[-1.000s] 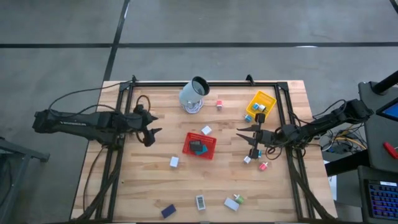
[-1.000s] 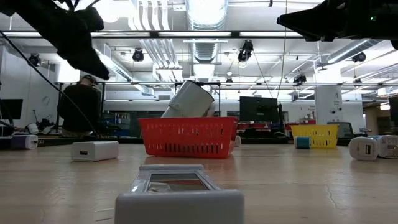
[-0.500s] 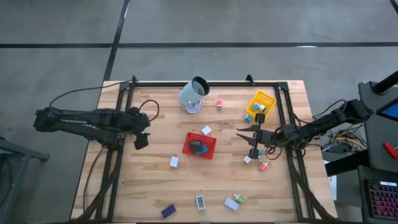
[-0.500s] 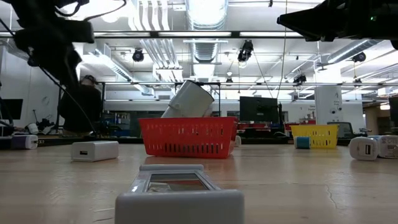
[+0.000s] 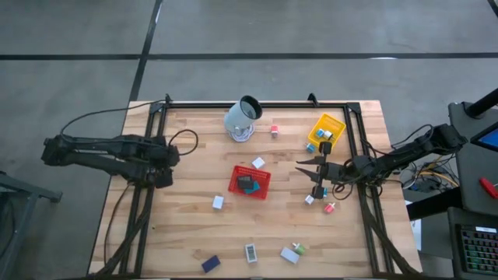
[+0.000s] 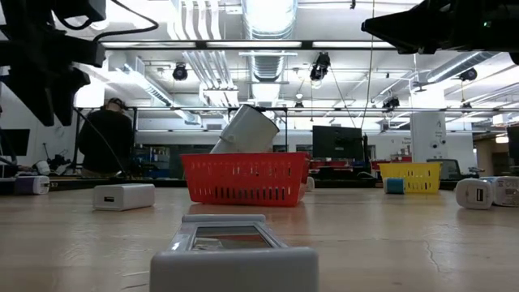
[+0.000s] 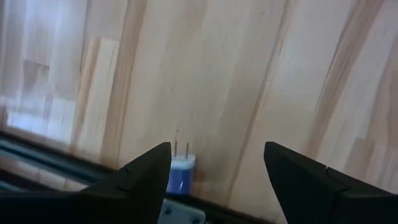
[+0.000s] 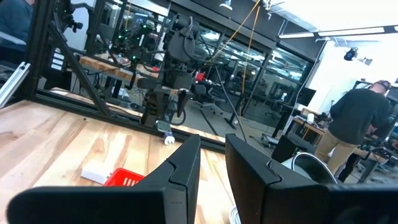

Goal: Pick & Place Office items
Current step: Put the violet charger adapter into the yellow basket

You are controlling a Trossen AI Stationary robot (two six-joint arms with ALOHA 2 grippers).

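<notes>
My left gripper point(image 5: 163, 177) hangs open over the table's left edge, pointing down. In its wrist view the fingers point(image 7: 216, 149) stand wide apart above bare wood, with a small blue and white plug block point(image 7: 181, 172) beside one fingertip, untouched, by the edge rail. The same block shows far left in the low view point(image 6: 29, 185). My right gripper point(image 5: 310, 175) hovers nearly shut on the table's right side, holding nothing point(image 8: 212, 140). Small office items lie scattered: a white block point(image 5: 218, 202), a dark blue one point(image 5: 210, 264), a pink one point(image 5: 330, 207).
A red mesh tray point(image 5: 250, 181) with dark items sits mid-table and a yellow tray point(image 5: 325, 131) at the far right. A pale cup point(image 5: 243, 118) lies tipped near the far edge. A black frame rail point(image 5: 152, 140) borders the table. A person point(image 6: 104, 142) stands beyond it.
My left gripper has drawn back toward the table's left edge, away from the red tray, and tipped to point down at the table. My right arm has kept still, and no item has moved.
</notes>
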